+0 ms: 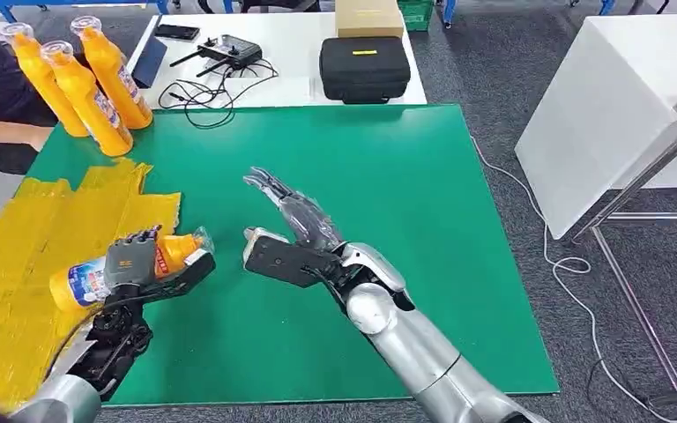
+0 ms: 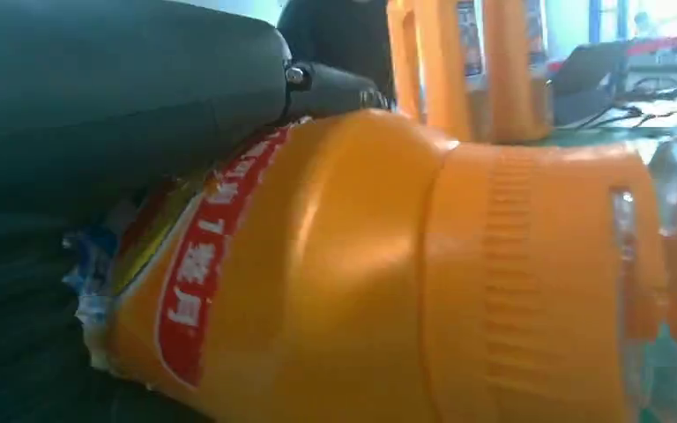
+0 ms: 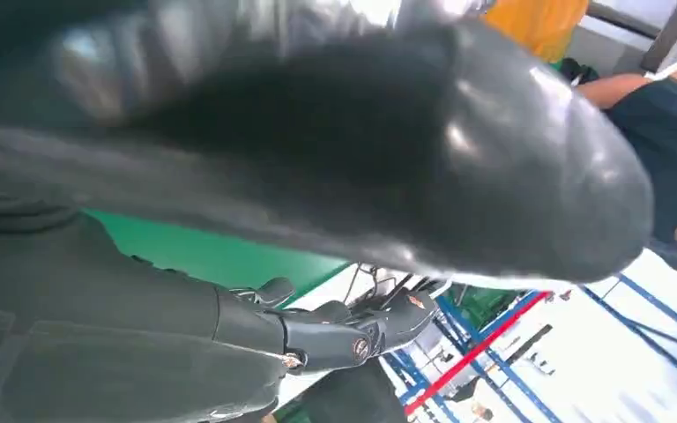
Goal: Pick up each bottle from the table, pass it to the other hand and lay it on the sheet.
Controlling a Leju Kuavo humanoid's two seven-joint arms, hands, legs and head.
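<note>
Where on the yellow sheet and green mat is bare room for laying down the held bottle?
The yellow sheet lies bare ahead of the left hand gripping the bottle. The green mat is open beyond the right hand. Crowded: three standing bottles at the far-left corner.

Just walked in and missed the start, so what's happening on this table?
A humanoid robot is moving orange bottles onto a yellow sheet. Its left hand grips one bottle on its side above the sheet's edge, cap toward the right hand, which is open over the green mat holding nothing. Three more bottles stand upright at the mat's far left corner, beside a person's arm.
</note>
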